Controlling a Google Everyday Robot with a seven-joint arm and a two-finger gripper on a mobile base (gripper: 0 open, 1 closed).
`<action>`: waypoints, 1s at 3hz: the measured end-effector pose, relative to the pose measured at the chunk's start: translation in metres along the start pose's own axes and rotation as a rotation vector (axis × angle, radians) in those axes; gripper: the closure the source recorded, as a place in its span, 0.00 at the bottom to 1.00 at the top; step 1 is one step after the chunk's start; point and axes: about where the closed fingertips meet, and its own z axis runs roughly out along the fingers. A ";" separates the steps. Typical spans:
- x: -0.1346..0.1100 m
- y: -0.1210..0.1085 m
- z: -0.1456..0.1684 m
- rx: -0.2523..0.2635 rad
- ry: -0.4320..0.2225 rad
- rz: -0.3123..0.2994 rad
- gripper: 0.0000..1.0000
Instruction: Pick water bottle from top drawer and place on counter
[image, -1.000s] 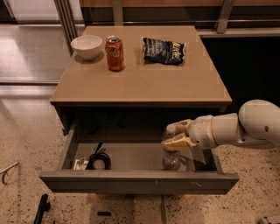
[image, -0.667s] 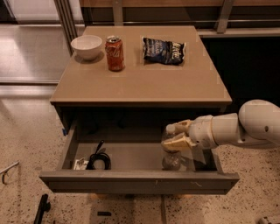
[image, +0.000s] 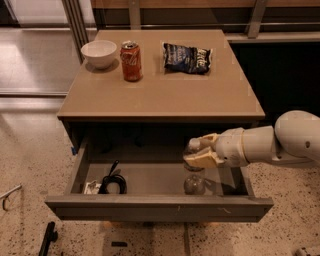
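Observation:
The top drawer (image: 150, 206) is pulled open below the counter (image: 165, 95). The water bottle (image: 193, 180) stands upright in the right half of the drawer, clear with a white cap near the fingers. My gripper (image: 201, 151) reaches in from the right and is shut on the bottle's upper part, with its tan fingers (image: 202, 160) on both sides of the neck. The bottle's base is at or just above the drawer floor; I cannot tell which.
On the counter stand a white bowl (image: 99, 52), a red-orange soda can (image: 132, 61) and a dark chip bag (image: 187, 57). A black coiled cable (image: 113, 183) and a small white item (image: 90, 188) lie in the drawer's left part. Speckled floor surrounds the cabinet.

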 end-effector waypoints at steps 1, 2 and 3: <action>-0.047 -0.002 -0.005 0.022 -0.024 0.028 1.00; -0.144 -0.023 -0.014 0.065 0.025 0.009 1.00; -0.144 -0.022 -0.013 0.063 0.025 0.009 1.00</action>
